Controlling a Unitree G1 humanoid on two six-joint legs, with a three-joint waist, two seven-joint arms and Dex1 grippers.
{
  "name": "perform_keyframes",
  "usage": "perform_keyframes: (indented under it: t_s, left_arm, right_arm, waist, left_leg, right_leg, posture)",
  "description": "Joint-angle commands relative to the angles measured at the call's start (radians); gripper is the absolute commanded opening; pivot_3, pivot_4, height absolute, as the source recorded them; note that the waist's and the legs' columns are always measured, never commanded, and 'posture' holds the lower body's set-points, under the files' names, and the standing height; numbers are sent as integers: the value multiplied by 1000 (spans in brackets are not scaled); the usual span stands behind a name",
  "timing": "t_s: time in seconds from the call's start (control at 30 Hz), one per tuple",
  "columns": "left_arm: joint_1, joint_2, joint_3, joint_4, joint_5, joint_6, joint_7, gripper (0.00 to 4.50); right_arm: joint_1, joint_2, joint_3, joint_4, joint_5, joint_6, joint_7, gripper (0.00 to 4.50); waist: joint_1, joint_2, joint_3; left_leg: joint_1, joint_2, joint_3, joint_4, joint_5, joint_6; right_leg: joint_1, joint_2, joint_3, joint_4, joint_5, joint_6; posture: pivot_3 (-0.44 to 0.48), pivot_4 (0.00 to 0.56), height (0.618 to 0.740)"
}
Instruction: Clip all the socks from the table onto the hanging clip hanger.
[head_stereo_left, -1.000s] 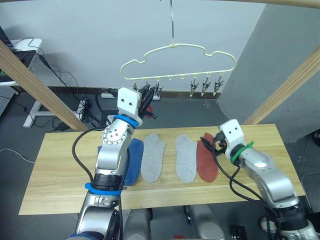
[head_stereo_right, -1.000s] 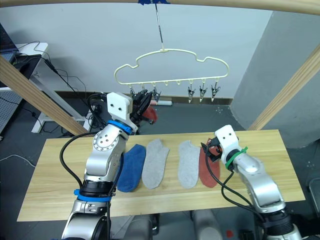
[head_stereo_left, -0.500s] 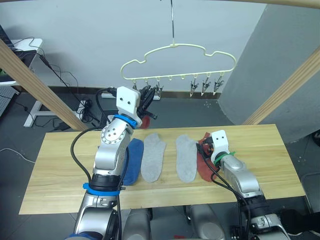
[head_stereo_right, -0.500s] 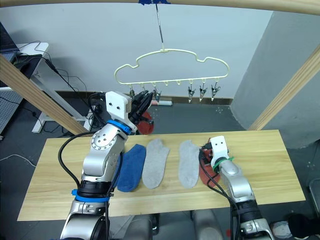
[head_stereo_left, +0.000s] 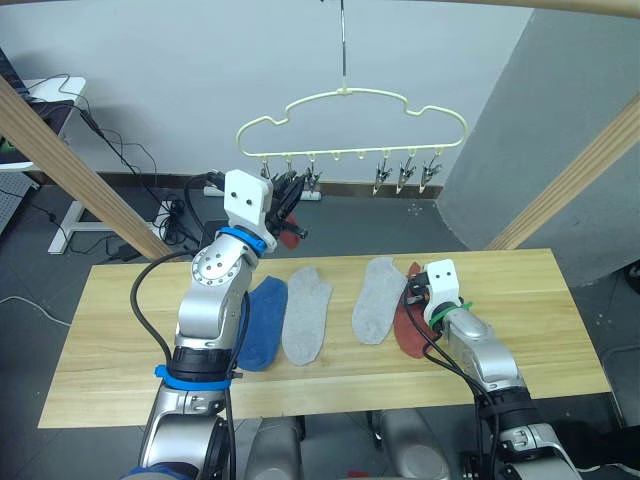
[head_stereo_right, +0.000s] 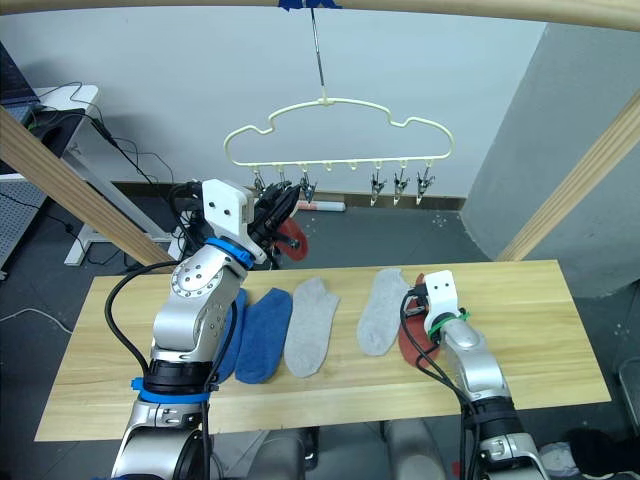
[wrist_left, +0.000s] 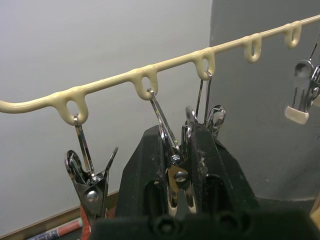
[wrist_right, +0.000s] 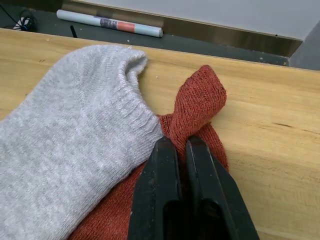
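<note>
Rust-red sock (wrist_right: 200, 107) lies at the tips of the right gripper (wrist_right: 181, 147), its cuff bunched up just beyond them. The two black fingers (wrist_right: 160, 175) press almost together on the fabric; pinching it, by the look, though the contact itself is hidden under the tips. A grey sock (wrist_right: 75, 150) overlaps the red one on one side of the fingers. Both rest on the table (wrist_right: 280, 150).

Further out, in the head views, a second grey sock (head_stereo_left: 306, 312) and the blue socks (head_stereo_left: 262, 322) lie flat beyond the right gripper toward the robot's left.

Farthest and highest, the left gripper (wrist_left: 181, 150) is raised to the clip hanger (head_stereo_left: 350, 120). Its fingers close on a clip (wrist_left: 172, 150), squeezing the handles. A second red sock (head_stereo_right: 290, 235) dangles just beneath it.

Step, as judged: left arm is holding a clip open at the hanger; right arm is picking up the next sock. Next move calls for a firm grip on the cuff alone, lifting clear without dragging the overlapping grey sock.

Views differ. The left wrist view shows the clip in the fingers and the neighbouring clips (wrist_left: 90, 175) on their loops. Head views show the hanger's whole outline, three free clips (head_stereo_left: 405, 172) at its far end, and the row of socks.
</note>
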Motion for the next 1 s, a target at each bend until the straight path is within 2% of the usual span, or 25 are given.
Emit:
perform_keyframes:
  t_s: [0.03, 0.23, 0.53, 0.77, 0.9, 1.0]
  left_arm:
    - [0, 8, 10, -48, -13, -8, -8, 300]
    - [3, 13, 16, -66, -25, 6, -8, 300]
    - [16, 34, 23, -86, -42, 23, -17, 300]
    - [21, 33, 24, -93, -44, 32, -20, 300]
    - [25, 32, 21, -94, -44, 33, -22, 300]
    - [26, 32, 19, -95, -43, 34, -23, 300]
  right_arm:
    - [25, 3, -12, -31, 12, 6, 16, 0]
    - [54, -36, -5, -116, -34, -29, -6, 0]
    - [164, -63, -30, -401, 35, 105, 64, 0]
    - [157, -101, -10, -478, 75, 188, 138, 0]
    - [147, -101, -10, -448, 69, 216, 137, 0]
    - [136, -96, -14, -429, 59, 213, 127, 805]
  waist:
    - [0, 0, 0]
    - [1, 0, 0]
    - [1, 0, 0]
    - [2, 0, 0]
    - [3, 0, 0]
    - [2, 0, 0]
  left_leg:
    - [0, 0, 0, 0, 0, 0]
    - [0, 0, 0, 0, 0, 0]
    - [0, 0, 0, 0, 0, 0]
    - [0, 0, 0, 0, 0, 0]
    - [0, 0, 0, 0, 0, 0]
    - [0, 0, 0, 0, 0, 0]
  right_leg:
    - [0, 0, 0, 0, 0, 0]
    - [0, 0, 0, 0, 0, 0]
    - [0, 0, 0, 0, 0, 0]
    - [0, 0, 0, 0, 0, 0]
    - [0, 0, 0, 0, 0, 0]
    - [0, 0, 0, 0, 0, 0]
  posture:
    - [-181, 299, 740]
    - [-173, 298, 740]
    - [-169, 301, 740]
    - [-171, 299, 740]
    - [-174, 297, 740]
    - [-173, 295, 740]
